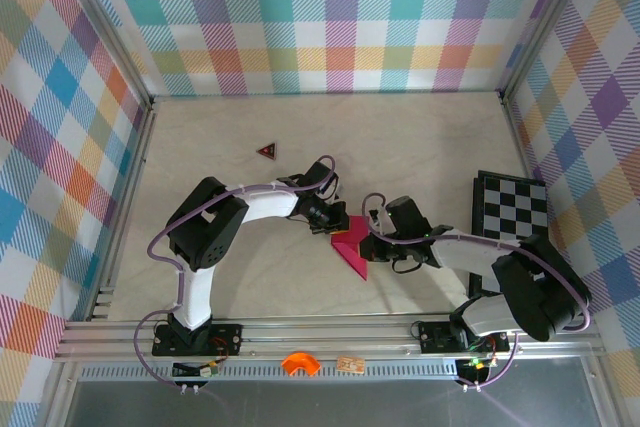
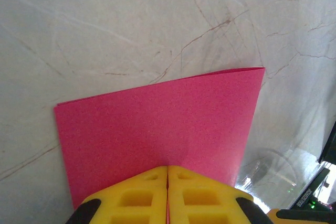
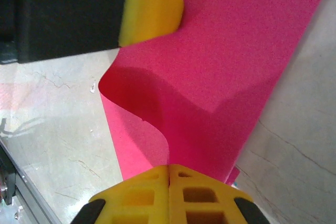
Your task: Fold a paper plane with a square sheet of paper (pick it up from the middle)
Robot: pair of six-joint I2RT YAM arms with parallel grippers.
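The square sheet of paper (image 1: pixel 352 252) is magenta-pink and lies partly folded over between my two arms, on the table's middle. My left gripper (image 1: pixel 332 220) presses down on it; in the left wrist view the yellow fingers (image 2: pixel 137 195) meet on the sheet (image 2: pixel 157 124), which spreads flat ahead of them. My right gripper (image 1: pixel 378 234) grips the sheet from the right. In the right wrist view its yellow fingers (image 3: pixel 202 195) are shut on the curled paper (image 3: pixel 220 72), and the left gripper's yellow finger (image 3: pixel 149 6) shows at the top. No paper plane has taken shape.
A black-and-white checkerboard (image 1: pixel 511 206) lies at the table's right side. A tiny dark red triangle (image 1: pixel 266 150) sits behind the left arm. Plaid walls enclose three sides, and an aluminium rail (image 1: pixel 330 332) runs along the near edge.
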